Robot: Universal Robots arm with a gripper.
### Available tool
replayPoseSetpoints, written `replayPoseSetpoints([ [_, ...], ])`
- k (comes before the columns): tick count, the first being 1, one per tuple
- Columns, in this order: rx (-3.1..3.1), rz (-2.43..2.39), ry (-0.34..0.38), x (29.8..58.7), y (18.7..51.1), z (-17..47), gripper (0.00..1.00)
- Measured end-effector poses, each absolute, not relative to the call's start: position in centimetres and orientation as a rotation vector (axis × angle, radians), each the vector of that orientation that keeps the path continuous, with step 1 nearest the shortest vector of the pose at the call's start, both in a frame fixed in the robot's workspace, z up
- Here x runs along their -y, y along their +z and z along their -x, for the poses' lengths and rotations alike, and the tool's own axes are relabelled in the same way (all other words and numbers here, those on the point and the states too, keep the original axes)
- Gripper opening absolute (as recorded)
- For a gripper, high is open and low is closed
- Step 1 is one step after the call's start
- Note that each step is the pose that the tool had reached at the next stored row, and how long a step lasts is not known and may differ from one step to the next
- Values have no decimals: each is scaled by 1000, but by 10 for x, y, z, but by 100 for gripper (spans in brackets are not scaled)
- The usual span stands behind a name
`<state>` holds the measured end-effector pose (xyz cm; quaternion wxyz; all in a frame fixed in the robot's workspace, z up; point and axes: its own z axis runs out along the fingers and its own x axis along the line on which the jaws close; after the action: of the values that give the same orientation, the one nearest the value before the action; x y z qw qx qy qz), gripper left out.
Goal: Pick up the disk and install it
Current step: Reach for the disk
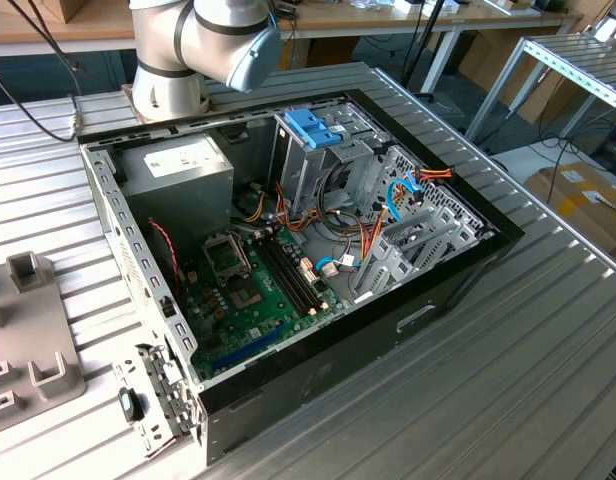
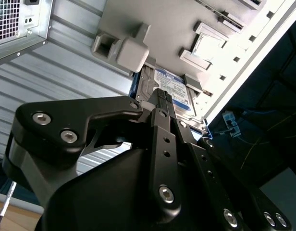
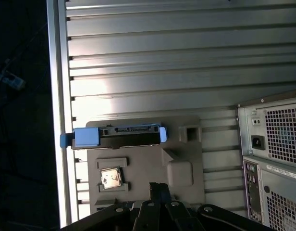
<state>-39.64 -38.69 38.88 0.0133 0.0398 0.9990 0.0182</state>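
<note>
Exterior view's left: a grey moulded fixture plate (image 1: 28, 330) is lying flat on the ribbed aluminium table (image 1: 518, 380), with the frame edge cutting it off. Middle: the open black PC case (image 1: 428, 310) is lying on its side, well apart from the plate. Its green motherboard (image 1: 248, 290) is facing up and a blue plastic latch (image 1: 313, 125) is sitting atop the grey metal drive cage (image 1: 308, 170). Exterior view's right: open ribbed table is running out to its edge.

In both wrist views the disk (image 3: 117, 137) (image 2: 174, 85) is standing on edge in a slot of the plate, wrapped in its light-blue carrier. One carrier tab is reaching the table's edge rail. The second wrist view is showing its white and blue label.

The gripper (image 3: 159, 186) (image 2: 162, 95) is hanging over the plate, apart from the disk. Its black metal jaws are pressing together, gripping nothing. A strip of table is separating the plate from the case's perforated rear.
</note>
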Motion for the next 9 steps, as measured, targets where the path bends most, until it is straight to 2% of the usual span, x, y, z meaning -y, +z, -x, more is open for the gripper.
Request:
replayPoseSetpoints([
  [9, -3112, -124, 57, 384, 388, 397, 11],
])
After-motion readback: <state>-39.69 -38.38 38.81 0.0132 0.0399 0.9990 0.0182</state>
